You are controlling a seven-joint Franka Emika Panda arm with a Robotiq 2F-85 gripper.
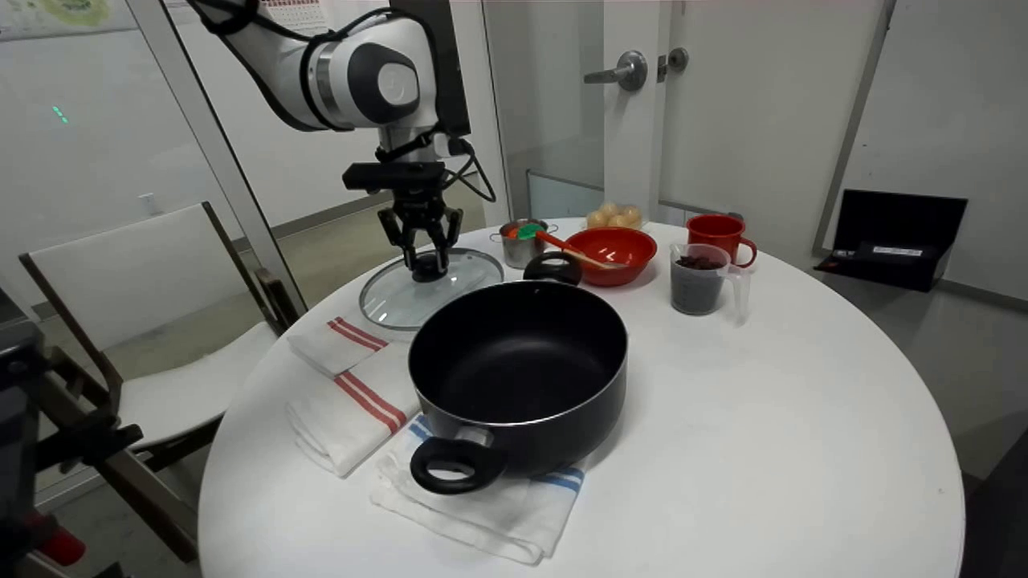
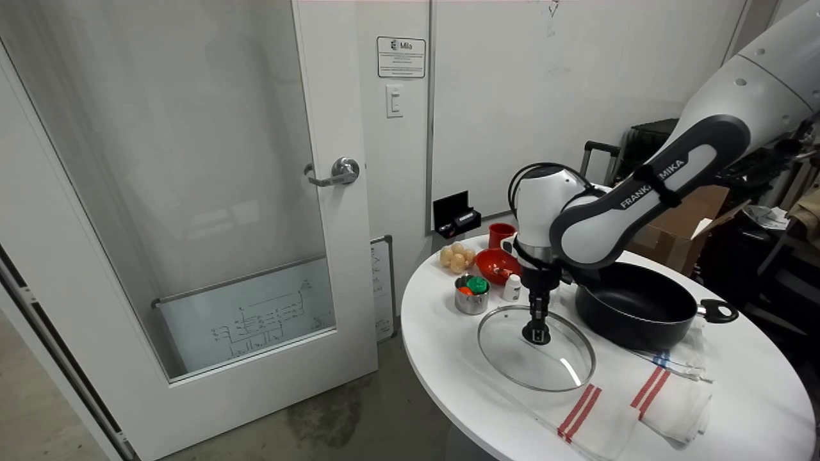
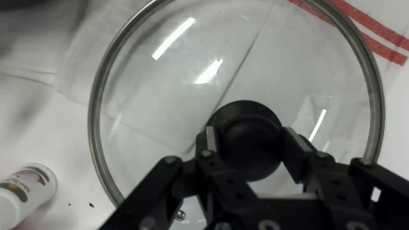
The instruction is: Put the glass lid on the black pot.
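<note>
Where an exterior view takes in the round white table (image 1: 771, 449), red-striped towels (image 1: 357, 411) lie toward nine o'clock from the black pot (image 1: 518, 361). At ten o'clock, the gripper (image 1: 426, 262) points down, and in the wrist view its fingers (image 3: 295, 155) pinch the dark knob (image 3: 250, 143) of the glass lid (image 1: 434, 296); whether the lid rests or hangs is unclear. The pot stands partly on a blue-striped towel (image 1: 482, 518), a handle toward seven o'clock. A red bowl (image 1: 608, 275) sits toward one, a measuring cup (image 1: 696, 291) toward two.
</note>
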